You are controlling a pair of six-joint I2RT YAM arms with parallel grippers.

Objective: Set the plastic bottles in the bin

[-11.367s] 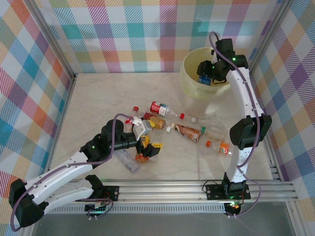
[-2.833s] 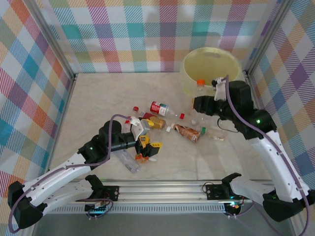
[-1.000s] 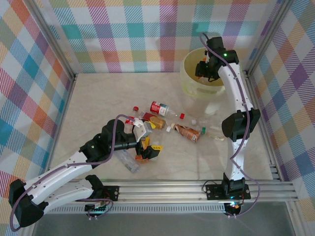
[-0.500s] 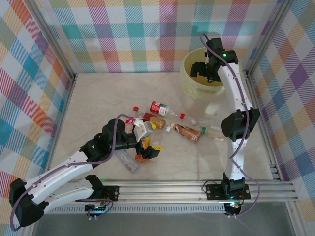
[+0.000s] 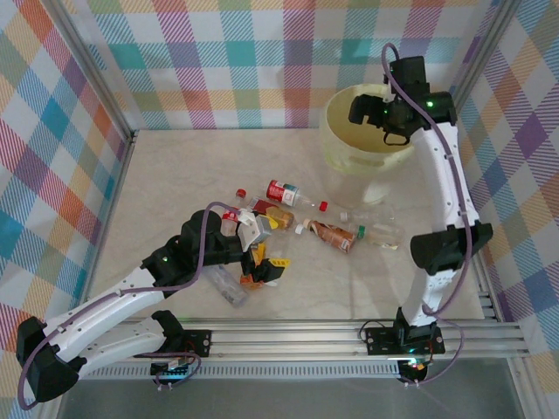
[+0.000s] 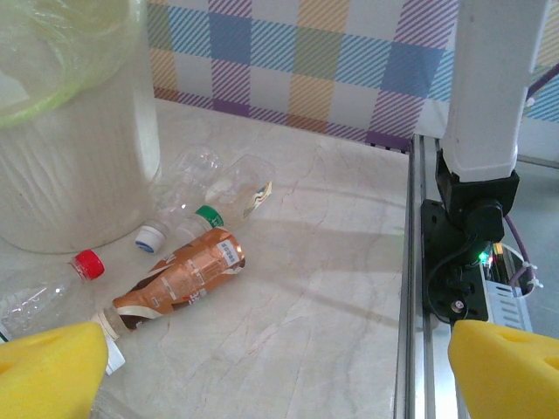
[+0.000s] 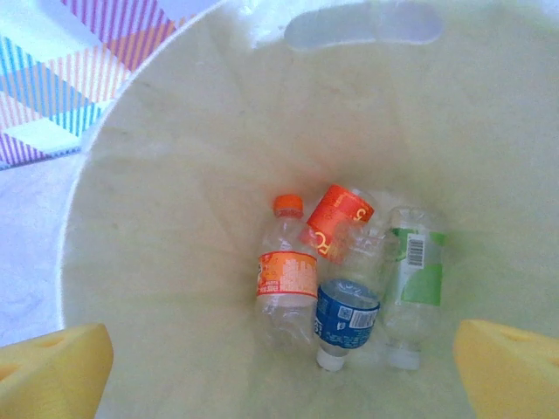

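since a second ago the right gripper (image 7: 279,377) has let go of the orange bottle (image 7: 286,266), which now lies in the bin (image 7: 157,175). its wrist has swung toward the upper right of the top view, and its elbow has dropped to the lower right. its jaws are spread wide, with the yellow pads (image 7: 52,367) at the two bottom corners of the wrist view and nothing between them. below them, on the bin floor, four bottles lie together. the orange bottle is left of centre with its cap toward the top. a red-orange bottle (image 7: 341,214) touches it at upper right. a blue bottle (image 7: 347,316) lies cap down below that, and a green bottle (image 7: 416,271) is at the right. in the top view the right gripper (image 5: 365,112) hangs over the bin (image 5: 336,148) at upper right.

the left gripper (image 6: 279,375) has not shifted. its jaws are also spread wide, with nothing between them and the pads at the bottom corners. beyond it a brown bottle (image 6: 179,279) lies on its side on the table (image 6: 332,227), left of centre. a red-capped bottle (image 6: 52,292) lies just left of it. a crumpled green-capped bottle (image 6: 205,188) lies just above, near the bin wall at upper left. in the top view the left gripper (image 5: 262,249) sits at lower centre amid the pile. a red bottle (image 5: 284,192) lies above it and the brown bottle (image 5: 334,234) to its right.
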